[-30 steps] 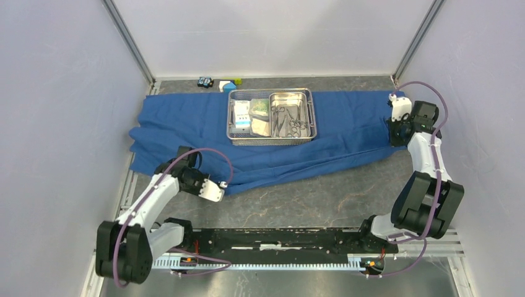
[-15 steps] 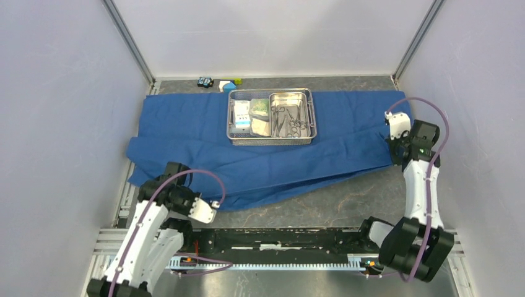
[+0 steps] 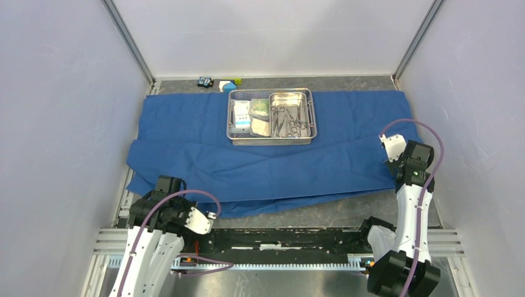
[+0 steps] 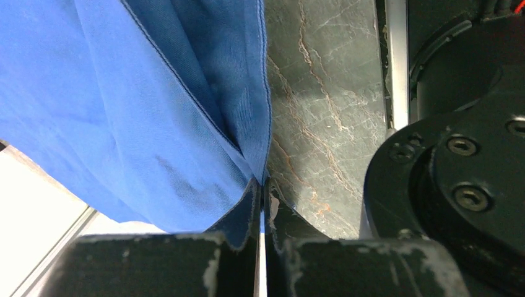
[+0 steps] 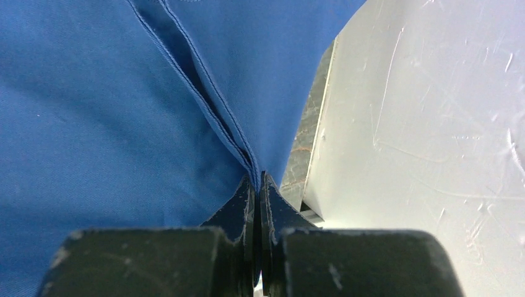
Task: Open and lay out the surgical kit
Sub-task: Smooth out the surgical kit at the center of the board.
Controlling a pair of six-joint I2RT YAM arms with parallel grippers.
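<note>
- Currently pinching the near-left hem of the blue cloth wrap (image 3: pixel 186 142) with the left gripper (image 4: pixel 260 185), closed flat on a thin fold of fabric.
- Likewise clamping the right edge of the same wrap with the right gripper (image 5: pixel 255 179), closed tight on a stitched hem just beside the pale side wall.
- Spread wide, left to right, over the dark marbled surface (image 3: pixel 297 210), with a doubled fold along the near edge and soft creases toward the near-left corner.
- Resting on the far middle of the wrap: wire-mesh tray (image 3: pixel 271 141), flat, long side running left to right.
- Sitting inside the right half of that tray: smaller steel pan (image 3: pixel 288 94), with slim metal instruments (image 3: pixel 288 120) lying in it.
- Filling the left half of the tray, beside the pan: clear packets (image 3: pixel 242 117); exact count hard to tell from above.
- Lying off the wrap at the far edge of the surface, just beyond the tray's far-left corner: small block toy (image 3: pixel 229 85), with a little dark object (image 3: pixel 205 81) just left of it.
</note>
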